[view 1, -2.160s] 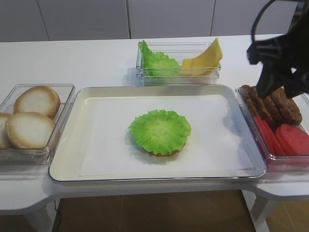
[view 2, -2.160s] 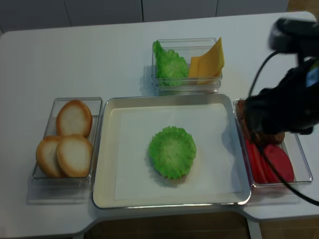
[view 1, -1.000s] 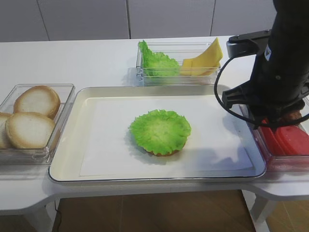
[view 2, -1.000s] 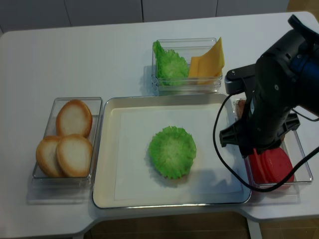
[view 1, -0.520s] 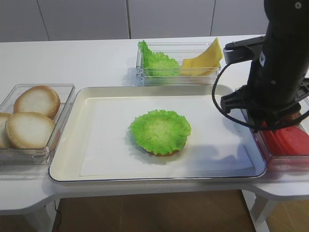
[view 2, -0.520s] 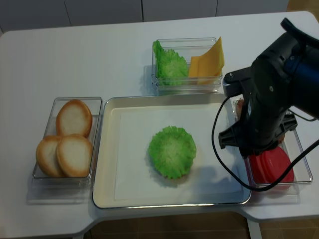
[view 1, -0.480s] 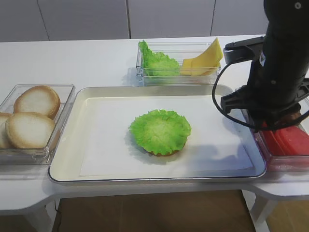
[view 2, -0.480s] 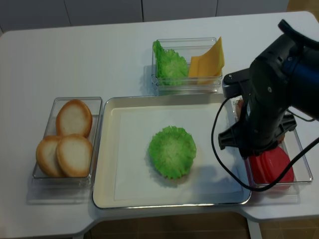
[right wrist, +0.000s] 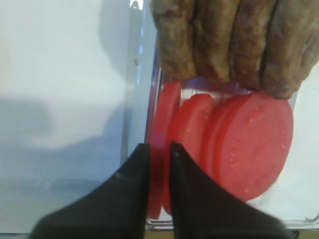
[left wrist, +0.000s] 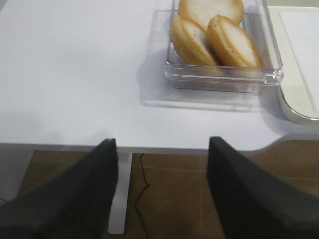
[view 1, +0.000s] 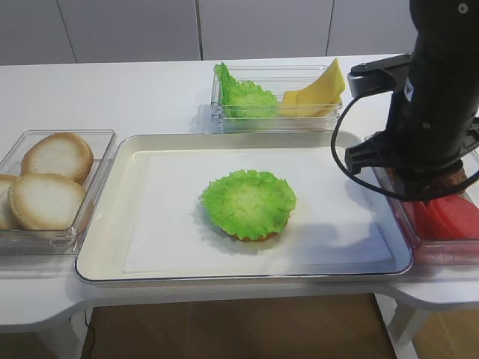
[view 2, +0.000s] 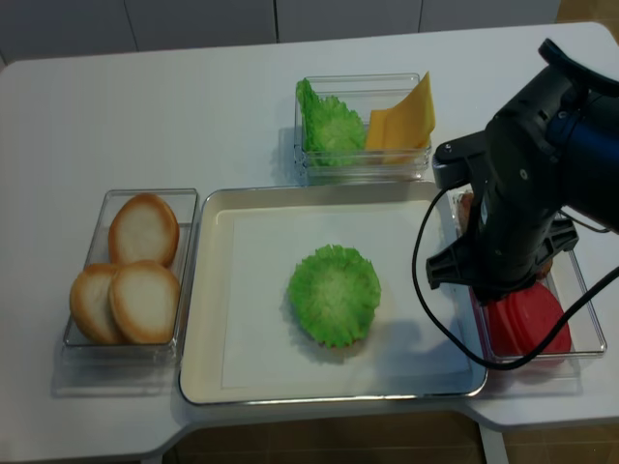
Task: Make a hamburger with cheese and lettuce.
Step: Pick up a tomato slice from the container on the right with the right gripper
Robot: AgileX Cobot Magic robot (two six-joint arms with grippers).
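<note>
The hamburger (view 1: 247, 204), a bun base under a ruffled green leaf, sits mid-tray; it also shows in the realsense view (view 2: 334, 295). More lettuce (view 1: 241, 97) and the yellow cheese (view 1: 318, 90) stand in a clear box at the back. My right gripper (right wrist: 159, 148) is down in the right-hand container, its narrow jaws either side of the leftmost red tomato slice (right wrist: 164, 107); in the high views the arm (view 1: 430, 112) hides it. My left gripper (left wrist: 162, 147) is open and empty over the table's front edge, near the buns (left wrist: 214, 32).
A metal tray (view 1: 105, 224) lined with white paper fills the middle. A clear box of pale bun halves (view 1: 49, 179) stands at the left. The right container holds tomato slices (right wrist: 249, 139) and brown patties (right wrist: 229, 40).
My right arm has come from the back right down over the tomato and patty container, and its jaws now sit round a tomato slice. The hamburger has not moved.
</note>
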